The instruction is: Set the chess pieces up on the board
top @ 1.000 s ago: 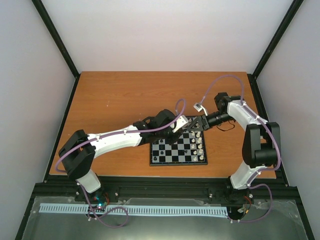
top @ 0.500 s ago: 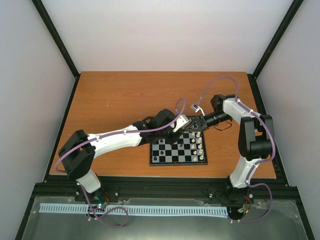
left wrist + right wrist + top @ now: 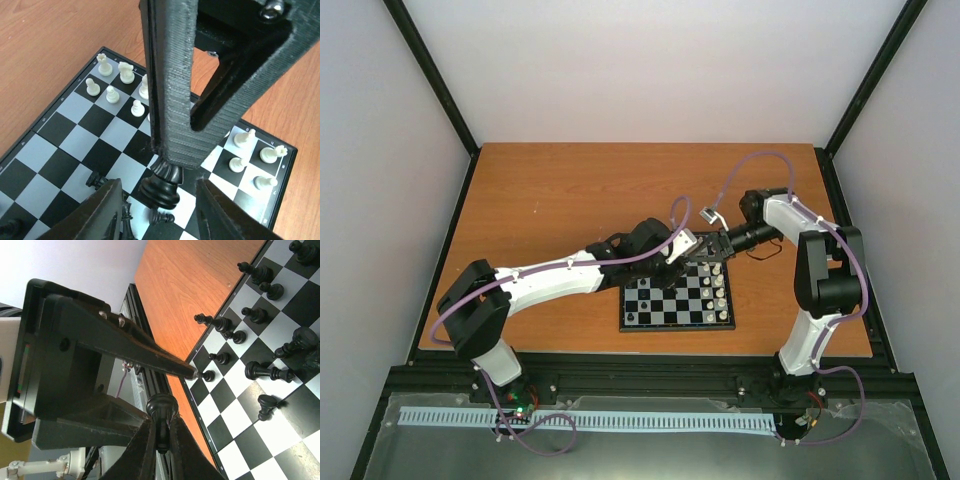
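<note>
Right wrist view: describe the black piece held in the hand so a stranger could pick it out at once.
Find the chessboard filling the right side of the view, then look left of its edge to the right hand rising from the bottom. The black chess piece is the round-headed one pinched between its two fingers; the other black pieces stand or lie loose on the squares.

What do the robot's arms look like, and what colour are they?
The left arm and right arm are both white tubes with chunky black joints. A thin purple cable loops along each one. The left pincer and right pincer are black, each with two long, ribbed, wedge-shaped fingers.
</note>
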Action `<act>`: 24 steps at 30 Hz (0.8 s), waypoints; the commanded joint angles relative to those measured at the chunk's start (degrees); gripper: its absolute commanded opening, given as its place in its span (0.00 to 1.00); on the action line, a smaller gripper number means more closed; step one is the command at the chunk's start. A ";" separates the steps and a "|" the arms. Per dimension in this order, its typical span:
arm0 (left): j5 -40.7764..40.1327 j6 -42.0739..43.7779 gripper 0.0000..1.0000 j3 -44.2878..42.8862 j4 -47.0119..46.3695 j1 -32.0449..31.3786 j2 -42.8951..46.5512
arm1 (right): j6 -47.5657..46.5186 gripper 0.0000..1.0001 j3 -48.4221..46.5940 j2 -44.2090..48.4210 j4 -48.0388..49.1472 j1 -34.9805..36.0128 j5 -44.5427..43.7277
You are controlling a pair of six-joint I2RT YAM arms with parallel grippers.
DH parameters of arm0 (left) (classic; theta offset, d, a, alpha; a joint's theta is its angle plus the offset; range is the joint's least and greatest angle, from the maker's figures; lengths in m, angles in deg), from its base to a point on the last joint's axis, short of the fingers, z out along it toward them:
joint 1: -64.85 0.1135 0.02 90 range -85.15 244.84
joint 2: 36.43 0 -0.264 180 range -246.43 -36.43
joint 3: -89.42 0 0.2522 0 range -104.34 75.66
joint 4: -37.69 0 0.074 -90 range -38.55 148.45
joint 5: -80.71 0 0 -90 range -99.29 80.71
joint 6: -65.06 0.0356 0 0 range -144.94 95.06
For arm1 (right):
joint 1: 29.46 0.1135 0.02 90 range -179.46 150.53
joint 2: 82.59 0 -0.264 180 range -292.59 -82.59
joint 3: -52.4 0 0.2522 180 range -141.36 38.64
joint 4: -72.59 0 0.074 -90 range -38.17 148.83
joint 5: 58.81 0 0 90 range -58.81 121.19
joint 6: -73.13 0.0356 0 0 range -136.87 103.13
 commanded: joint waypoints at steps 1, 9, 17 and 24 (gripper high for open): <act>-2.91 -1.88 0.52 -1.91 0.39 -0.32 1.32 | -1.85 0.03 -1.76 -0.07 -0.60 0.43 1.46; -8.99 -7.12 0.77 -13.69 22.42 -0.28 9.79 | 6.21 0.03 -0.69 6.75 10.17 1.28 -9.08; -17.11 -10.74 0.85 -17.87 33.35 13.41 14.91 | 9.09 0.03 2.65 18.41 22.25 12.26 -30.60; -10.59 -14.93 0.89 -7.53 25.72 25.37 21.14 | 7.13 0.03 2.12 16.75 25.62 26.18 -44.36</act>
